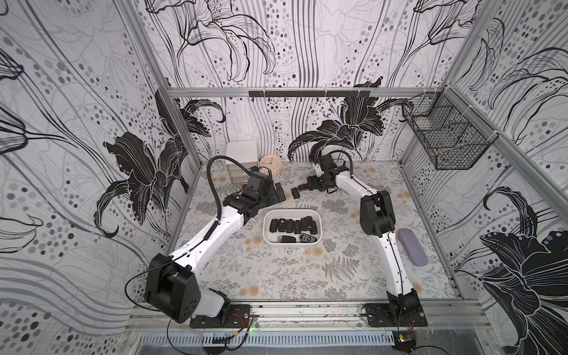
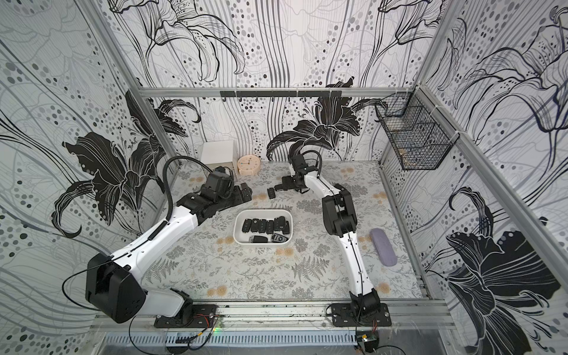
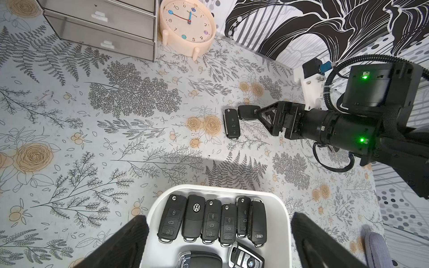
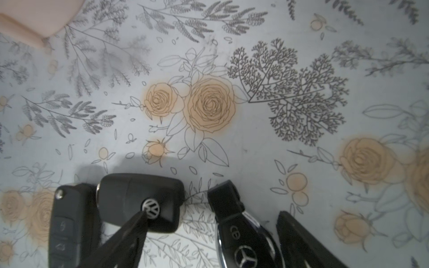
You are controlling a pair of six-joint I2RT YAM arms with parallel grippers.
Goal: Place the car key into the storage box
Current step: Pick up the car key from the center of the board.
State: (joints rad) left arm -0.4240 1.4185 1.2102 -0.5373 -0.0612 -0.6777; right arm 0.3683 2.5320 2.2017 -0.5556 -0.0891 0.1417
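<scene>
Eight keys (image 3: 212,222) were counted in the storage box (image 3: 220,186), three on the tabletop (image 1: 276,276).
The car key (image 4: 241,234) was straddled, ungripped, by the parted right end effector (image 4: 212,213); the left end effector (image 3: 219,217) was spread wide, empty.

Left arm (image 1: 212,230) and right arm (image 1: 392,261): white shells, black joint housings. Ribbed black hose (image 1: 210,178) left of centre. Green lights (image 3: 361,140) at right.
</scene>
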